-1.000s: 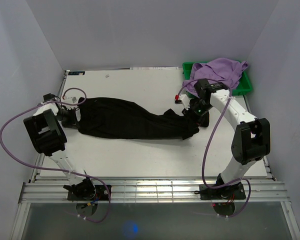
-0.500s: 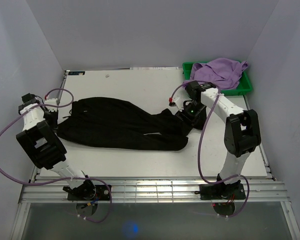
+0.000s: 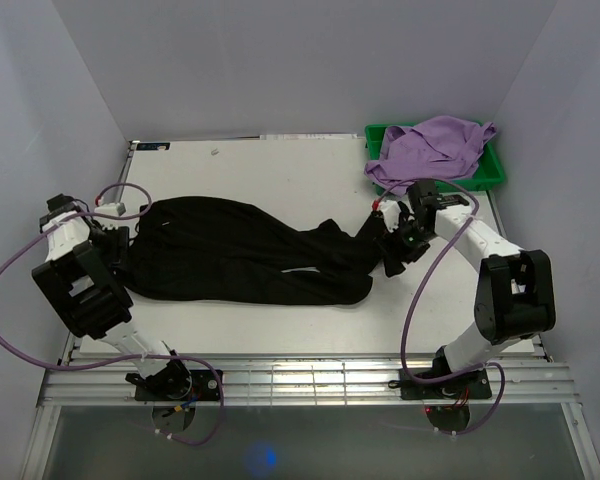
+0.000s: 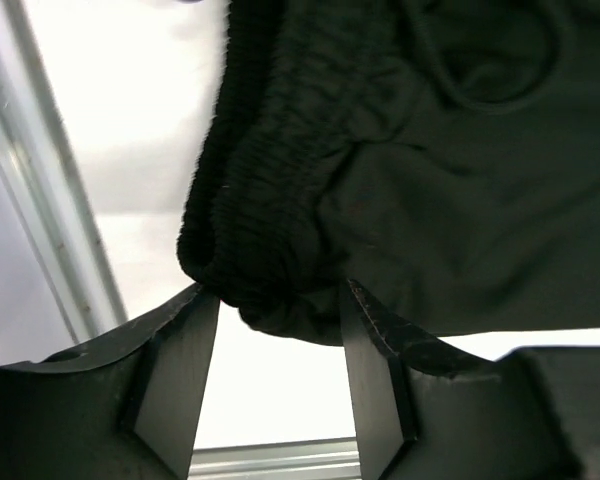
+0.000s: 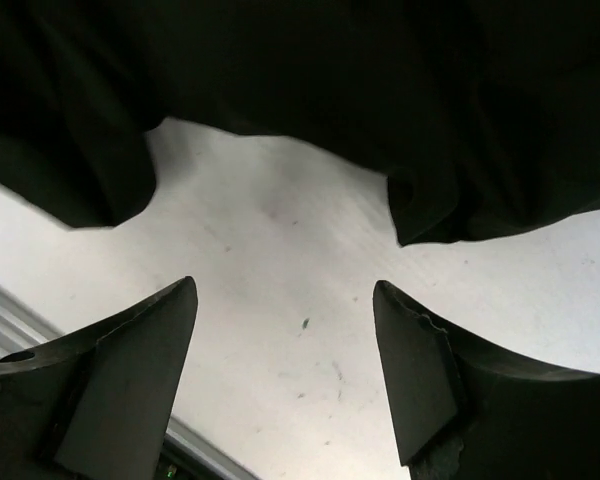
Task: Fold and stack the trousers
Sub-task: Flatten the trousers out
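Note:
The black trousers (image 3: 250,255) lie flat across the table, waistband to the left and leg ends to the right, with the legs partly overlapping. My left gripper (image 3: 120,248) is at the waistband end. In the left wrist view its jaws (image 4: 278,292) stand open, and the gathered elastic waistband (image 4: 270,220) rests just at the fingertips, not clamped. My right gripper (image 3: 392,250) is at the leg ends. In the right wrist view it (image 5: 283,290) is open over bare table, with the two cuffs (image 5: 450,190) lying just beyond its tips.
A green bin (image 3: 492,172) at the back right corner holds a lilac garment (image 3: 435,145). The table's left rail (image 4: 40,200) runs close beside the left gripper. Grey walls enclose the table on three sides.
Both grippers have opened and let go of the trousers. The cloth was drawn left and now lies spread flat. The right gripper has backed off slightly to the right of the cuffs.

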Robot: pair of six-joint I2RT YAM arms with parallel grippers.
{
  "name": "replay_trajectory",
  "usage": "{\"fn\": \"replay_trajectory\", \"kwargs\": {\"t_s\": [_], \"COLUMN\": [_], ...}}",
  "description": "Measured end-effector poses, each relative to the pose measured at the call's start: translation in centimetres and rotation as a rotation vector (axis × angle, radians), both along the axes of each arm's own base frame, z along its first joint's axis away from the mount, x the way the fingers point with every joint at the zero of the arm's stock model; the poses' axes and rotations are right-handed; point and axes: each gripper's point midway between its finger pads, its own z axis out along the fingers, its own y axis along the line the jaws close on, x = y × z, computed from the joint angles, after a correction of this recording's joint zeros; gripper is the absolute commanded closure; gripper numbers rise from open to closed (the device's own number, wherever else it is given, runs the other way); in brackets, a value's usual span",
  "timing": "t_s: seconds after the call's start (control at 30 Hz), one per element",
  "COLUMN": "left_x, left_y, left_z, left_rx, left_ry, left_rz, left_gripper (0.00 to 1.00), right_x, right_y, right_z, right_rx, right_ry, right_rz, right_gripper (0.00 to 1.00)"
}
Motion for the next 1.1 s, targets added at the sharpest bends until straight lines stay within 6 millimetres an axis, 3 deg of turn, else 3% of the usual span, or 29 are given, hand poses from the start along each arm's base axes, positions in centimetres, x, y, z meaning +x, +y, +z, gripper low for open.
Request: {"fn": "replay_trajectory", "kwargs": {"t_s": [0.1, 0.17, 0.4, 0.6, 0.63, 0.7, 0.73, 0.8, 0.83, 0.97, 1.03, 1.1], "left_x": [0.8, 1.3, 2.0, 2.8, 2.9, 3.2, 3.3, 3.5, 3.5, 3.8, 3.7, 3.6], "left_y": [-0.7, -1.2, -2.7, -4.4, -4.7, -5.1, -5.2, -5.5, -5.5, -5.6, -5.6, -5.8], "left_z": [0.9, 1.6, 2.5, 2.4, 2.4, 2.2, 2.1, 1.8, 1.7, 1.4, 1.1, 0.8], "left_rx": [-0.040, -0.063, -0.127, -0.160, -0.167, -0.181, -0.188, -0.202, -0.208, -0.216, -0.218, -0.223], "left_ry": [-0.042, -0.071, -0.114, -0.128, -0.130, -0.133, -0.132, -0.128, -0.126, -0.133, -0.133, -0.130], "left_rz": [-0.022, -0.037, -0.066, -0.104, -0.107, -0.110, -0.109, -0.108, -0.104, -0.101, -0.101, -0.101], "left_gripper": [0.36, 0.36, 0.35, 0.35, 0.35, 0.36, 0.36, 0.37, 0.37, 0.38, 0.39, 0.40], "right_x": [0.9, 2.5, 8.6, 9.2, 9.3, 9.3, 9.3, 9.3, 9.2, 8.8, 8.9, 9.9], "right_y": [-0.4, -0.4, -1.2, -1.4, -1.3, -1.1, -1.0, -0.6, -0.4, 0.5, 1.3, 2.3], "right_z": [-1.8, -2.1, -2.0, -2.9, -2.9, -3.0, -3.1, -3.3, -3.3, -1.6, 1.3, 6.1], "right_rx": [-0.032, -0.040, -0.093, -0.121, -0.123, -0.126, -0.126, -0.119, -0.114, -0.066, -0.012, 0.057], "right_ry": [-0.049, -0.116, -0.355, -0.395, -0.401, -0.411, -0.411, -0.399, -0.386, -0.378, -0.419, -0.504], "right_rz": [-0.040, -0.064, -0.115, -0.083, -0.069, -0.035, -0.016, 0.014, 0.021, 0.038, 0.030, 0.015], "right_gripper": [0.19, 0.11, 0.12, 0.10, 0.18, 0.44, 0.68, 0.88, 0.92, 0.92, 0.92, 0.92]}}
